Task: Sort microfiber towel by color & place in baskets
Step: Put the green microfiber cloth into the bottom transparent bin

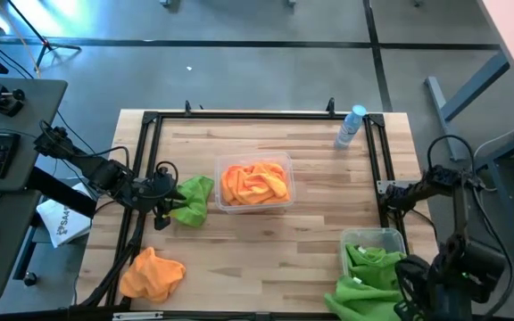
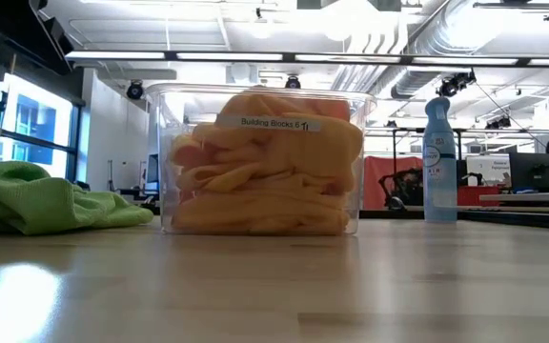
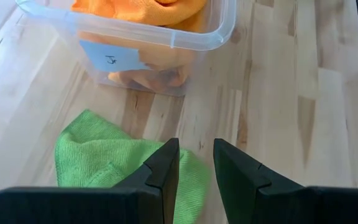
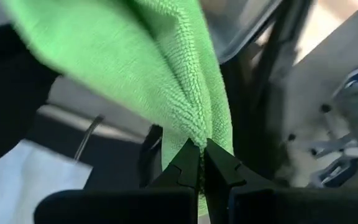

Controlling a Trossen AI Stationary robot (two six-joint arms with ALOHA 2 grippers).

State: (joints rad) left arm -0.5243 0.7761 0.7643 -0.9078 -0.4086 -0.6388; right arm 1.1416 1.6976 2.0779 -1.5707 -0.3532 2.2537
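Note:
A clear basket (image 1: 286,169) at the table's middle holds orange towels (image 1: 255,185); the low view shows it too (image 2: 260,162). Left of it a green towel (image 1: 190,201) lies crumpled on the wood. My left gripper (image 3: 195,152) hovers open over that towel's edge (image 3: 104,165), touching nothing. A loose orange towel (image 1: 150,275) lies near the front left. At the front right, a second basket (image 1: 391,236) holds green towels (image 1: 368,263), one spilling over its near rim. My right gripper (image 4: 202,149) is shut on a green towel (image 4: 135,68). My right gripper pinches a bunched fold of the green towel (image 4: 199,127) between its two fingertips, only at their free ends. The cloth fans out wide beyond the fingers, gathered into creases at the pinch. One layer or several, I cannot tell.
A clear spray bottle with a blue cap (image 1: 351,127) stands at the far right corner, seen also in the low view (image 2: 438,162). A black frame (image 1: 239,116) runs round the table's edges. Bare wood lies between the two baskets.

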